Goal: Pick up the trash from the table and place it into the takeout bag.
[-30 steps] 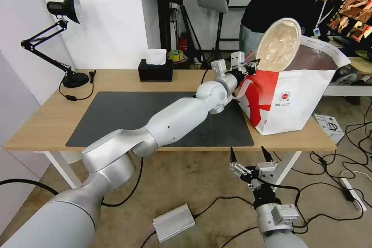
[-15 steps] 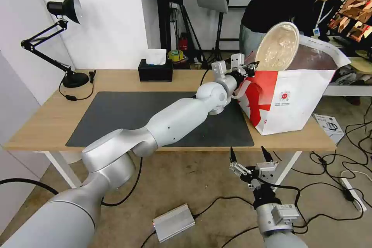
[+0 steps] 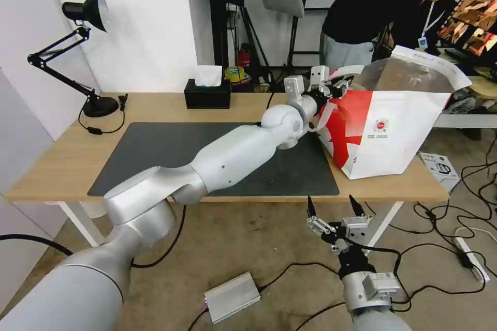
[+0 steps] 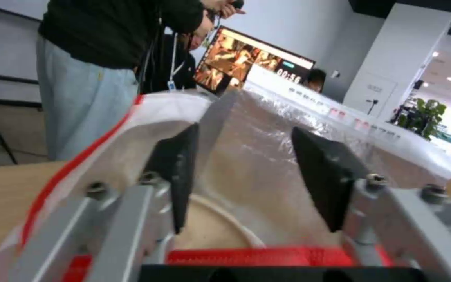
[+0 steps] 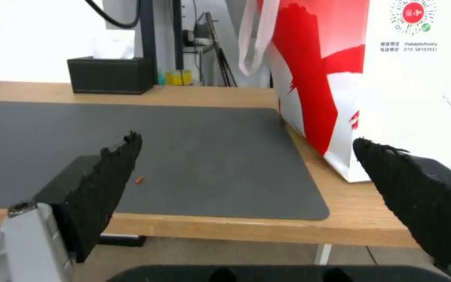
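Takeout bag (image 3: 393, 124): white with red pattern, upright at the right end of the table (image 3: 155, 108), mouth open, silver foil lining showing. Contents: in the left wrist view, the curved rim of a beige bowl (image 4: 212, 229) lies low inside against the foil; anything else inside cannot be made out.

Left gripper (image 3: 335, 84): at the bag's near-left rim, fingers apart, holding nothing.

Right gripper (image 3: 334, 206): parked below the table's near edge, fingers spread wide, empty.

Dark grey mat (image 3: 207, 158): on the tabletop, left of the bag, with a small orange crumb (image 5: 139, 179) on it.

Black tissue box (image 3: 207, 94): at the far edge of the table.

Black desk lamp (image 3: 77, 51): far left corner.
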Controlling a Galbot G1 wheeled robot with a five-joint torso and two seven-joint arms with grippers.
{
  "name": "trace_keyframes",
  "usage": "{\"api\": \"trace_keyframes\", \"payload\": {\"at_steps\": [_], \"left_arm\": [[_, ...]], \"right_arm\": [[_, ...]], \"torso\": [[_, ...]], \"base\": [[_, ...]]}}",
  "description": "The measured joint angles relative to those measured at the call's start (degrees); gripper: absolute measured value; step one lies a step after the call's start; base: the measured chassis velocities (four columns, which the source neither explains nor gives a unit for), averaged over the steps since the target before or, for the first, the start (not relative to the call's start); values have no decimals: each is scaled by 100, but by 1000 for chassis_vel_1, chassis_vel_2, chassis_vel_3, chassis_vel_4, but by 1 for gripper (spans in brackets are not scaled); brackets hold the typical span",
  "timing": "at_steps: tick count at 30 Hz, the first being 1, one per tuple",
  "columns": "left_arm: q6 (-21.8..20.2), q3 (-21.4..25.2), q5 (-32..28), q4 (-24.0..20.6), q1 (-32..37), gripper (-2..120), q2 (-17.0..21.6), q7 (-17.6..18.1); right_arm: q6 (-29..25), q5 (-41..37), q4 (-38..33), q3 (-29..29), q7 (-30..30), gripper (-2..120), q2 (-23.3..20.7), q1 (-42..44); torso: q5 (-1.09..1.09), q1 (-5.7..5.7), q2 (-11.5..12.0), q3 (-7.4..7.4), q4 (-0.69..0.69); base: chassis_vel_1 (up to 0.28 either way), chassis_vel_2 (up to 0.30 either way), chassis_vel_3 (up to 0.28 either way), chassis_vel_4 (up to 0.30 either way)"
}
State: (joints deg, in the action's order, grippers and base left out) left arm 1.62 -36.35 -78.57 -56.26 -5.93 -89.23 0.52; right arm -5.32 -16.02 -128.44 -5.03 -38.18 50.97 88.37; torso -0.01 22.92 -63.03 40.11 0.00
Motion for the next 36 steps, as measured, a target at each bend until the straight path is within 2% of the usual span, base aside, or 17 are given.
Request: {"api": "trace_keyframes", "payload": {"at_steps": [2, 3, 7, 8, 11, 13, 16, 17, 19, 21, 22, 23, 25, 26, 30, 31, 36], "left_arm": [[4, 9, -1, -12, -34, 66, -6, 9], [4, 9, -1, -12, -34, 66, -6, 9], [31, 31, 22, -279, -55, 84, 50, 148], [31, 31, 22, -279, -55, 84, 50, 148], [136, 30, 158, -650, -77, 98, 272, 350], [159, 31, 187, -689, -79, 98, 308, 368], [371, 166, 421, -1227, -26, 100, 804, 611], [371, 166, 421, -1227, -26, 100, 804, 611], [411, 279, 509, -1767, 131, 100, 1224, 805], [416, 312, 543, -1890, 177, 100, 1329, 889], [454, 352, 661, -2216, 294, 100, 1564, 1080], [554, 351, 782, -2430, 383, 100, 1740, 1216], [689, 355, 991, -2828, 584, 100, 2112, 1449], [689, 355, 991, -2828, 584, 100, 2112, 1449], [731, 540, 1187, -3487, 1073, 100, 2681, 1796], [731, 540, 1187, -3487, 1073, 100, 2681, 1796], [784, 1089, 1363, -4037, 1745, 100, 3341, 1916]], "right_arm": [[0, 0, 0, 0, 0, 100, 0, 0], [0, 0, 0, 0, 0, 100, 0, 0], [0, 0, 0, 0, 0, 100, 0, 0], [0, 0, 0, 0, 0, 100, 0, 0], [0, 0, 0, 0, 0, 100, 0, 0], [0, 0, 0, 0, 0, 100, 0, 0], [0, 0, 0, 0, -1, 100, 0, 0], [0, 0, 0, 0, -1, 100, 0, 0], [0, 0, 0, 0, 0, 100, 0, 0], [0, 0, 0, 0, 0, 100, 0, 0], [0, 0, 0, 0, 0, 100, 0, 0], [0, 0, 0, 0, 0, 100, 0, 0], [0, 0, 0, 0, 0, 100, 0, 0], [0, 0, 0, 0, 0, 100, 0, 0], [0, 0, 0, 0, 0, 100, 0, 0], [0, 0, 0, 0, 0, 100, 0, 0], [0, 0, 0, 0, 0, 100, 0, 0]], "torso": [[0, 0, 0, 0, 0], [0, 0, 0, 0, 0], [0, 0, 0, 0, -1], [0, 0, 0, 0, -1], [0, 0, 0, 0, -1], [0, 0, 0, 0, -1], [0, 0, 0, 0, -1], [0, 0, 0, 0, -1], [-1, 0, 0, 0, 1], [-2, 0, 0, 0, 1], [-2, 0, 0, 0, 4], [-2, 0, -1, 0, 0], [-1, 0, -1, 0, 0], [-1, 0, -1, 0, 0], [-3, 0, -1, 0, 1], [-3, 0, -1, 0, 1], [-3, 0, -1, 0, 1]], "base": [[0, 0, 0, 0], [0, 0, 0, 0], [0, 0, 0, 0], [0, 0, 0, 0], [0, 0, 0, 0], [0, 0, 0, 0], [0, 0, 0, 0], [0, 0, 0, 0], [0, 0, 0, 0], [0, 0, 0, 0], [0, 0, 0, 0], [0, 0, 0, 0], [0, 0, 0, 0], [0, 0, 0, 0], [0, 0, 0, 0], [0, 0, 0, 0], [0, 0, 0, 0]]}}
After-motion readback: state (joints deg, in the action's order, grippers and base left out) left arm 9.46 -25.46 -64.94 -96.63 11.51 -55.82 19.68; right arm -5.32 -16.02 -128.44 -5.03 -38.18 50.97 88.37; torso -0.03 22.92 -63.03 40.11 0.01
